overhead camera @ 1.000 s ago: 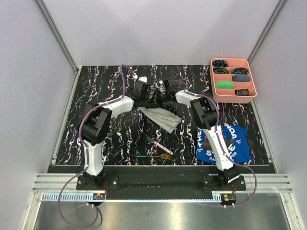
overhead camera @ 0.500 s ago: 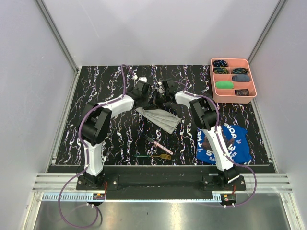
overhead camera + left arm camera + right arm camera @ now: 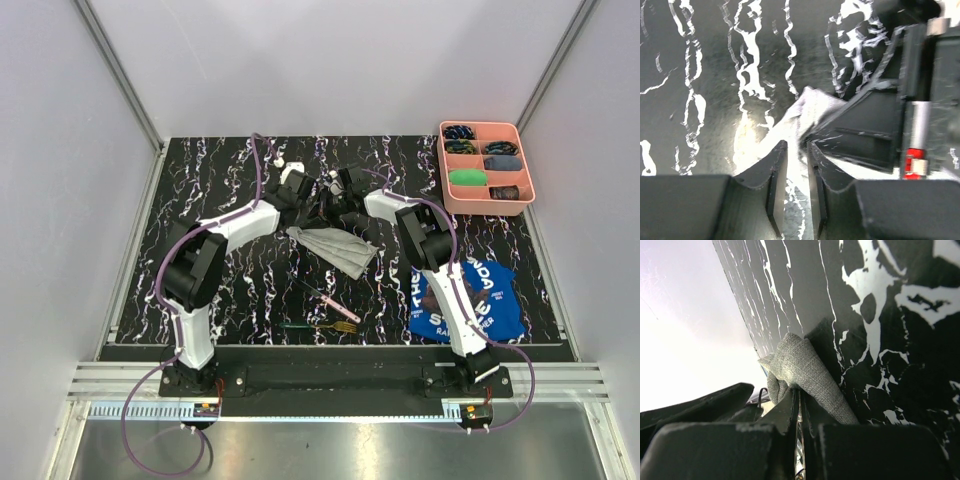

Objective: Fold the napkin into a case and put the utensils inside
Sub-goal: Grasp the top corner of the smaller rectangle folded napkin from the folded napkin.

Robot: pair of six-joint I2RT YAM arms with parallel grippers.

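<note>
Your napkin (image 3: 338,247) is a long, layered light grey strip lying diagonally across the middle of the surface (image 3: 230,290). Its far-left end meets both arms nearer the far edge, and the knife (image 3: 338,305) and fork (image 3: 325,326) lie apart from it toward the near edge. The top camera hides the jaws, but your right wrist view shows the right end effector (image 3: 799,392) pinched closed on a rolled fold of woven cloth. The left wrist view shows the left end effector (image 3: 796,146) parted by a narrow slot, with a pale napkin corner just past its fingertips and nothing clearly clamped.
</note>
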